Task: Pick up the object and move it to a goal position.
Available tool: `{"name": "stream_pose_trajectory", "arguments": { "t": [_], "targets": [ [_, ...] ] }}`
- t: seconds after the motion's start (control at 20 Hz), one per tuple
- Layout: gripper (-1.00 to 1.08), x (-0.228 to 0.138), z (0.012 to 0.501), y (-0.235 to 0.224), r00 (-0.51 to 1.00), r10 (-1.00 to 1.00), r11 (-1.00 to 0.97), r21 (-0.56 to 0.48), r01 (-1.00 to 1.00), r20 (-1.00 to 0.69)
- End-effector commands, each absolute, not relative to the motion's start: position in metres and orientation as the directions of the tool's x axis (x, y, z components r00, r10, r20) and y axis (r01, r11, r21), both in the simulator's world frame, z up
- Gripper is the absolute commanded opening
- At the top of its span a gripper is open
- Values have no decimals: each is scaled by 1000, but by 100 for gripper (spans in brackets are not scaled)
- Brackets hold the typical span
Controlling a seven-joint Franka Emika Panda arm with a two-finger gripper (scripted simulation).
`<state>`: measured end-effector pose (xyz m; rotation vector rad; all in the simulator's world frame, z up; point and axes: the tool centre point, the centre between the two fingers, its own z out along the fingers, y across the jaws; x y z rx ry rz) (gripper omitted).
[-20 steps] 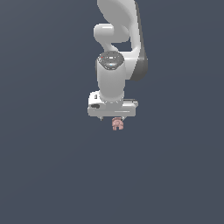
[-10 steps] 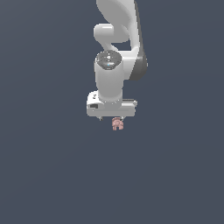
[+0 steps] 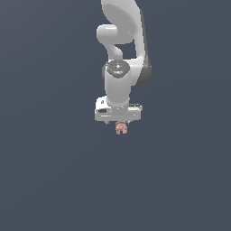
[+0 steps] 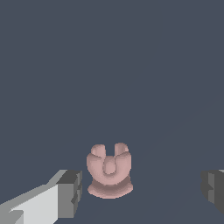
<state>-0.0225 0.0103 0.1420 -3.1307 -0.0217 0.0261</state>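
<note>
The object (image 4: 109,170) is a small pinkish-tan lump with rounded lobes, resting on the dark grey floor. In the exterior view it (image 3: 121,128) peeks out just below the white hand. My gripper (image 4: 141,190) is open, with the jaws set wide apart. One dark finger pad (image 4: 70,192) stands close beside the object and the other pad (image 4: 213,189) stands far off on the opposite side; neither touches it. In the exterior view the gripper (image 3: 119,122) hangs straight down over the object, and its fingers are mostly hidden by the hand.
The white-grey arm (image 3: 122,40) rises straight up behind the hand. A plain dark grey floor (image 3: 54,180) surrounds the object on all sides.
The hand has come down slightly toward the object. The object has not moved.
</note>
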Motion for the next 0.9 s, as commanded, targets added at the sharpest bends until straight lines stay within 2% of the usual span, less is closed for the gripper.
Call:
{"name": "stream_pose_trajectory", "arguments": {
  "t": [0.0, 0.45, 0.85],
  "targets": [
    [100, -32, 129, 16, 1000, 29, -1000, -8, 29, -13],
    [100, -61, 96, 31, 997, 71, -997, -1, 71, -2],
    [100, -67, 90, 33, 997, 78, -997, 0, 78, -1]
  ]
}}
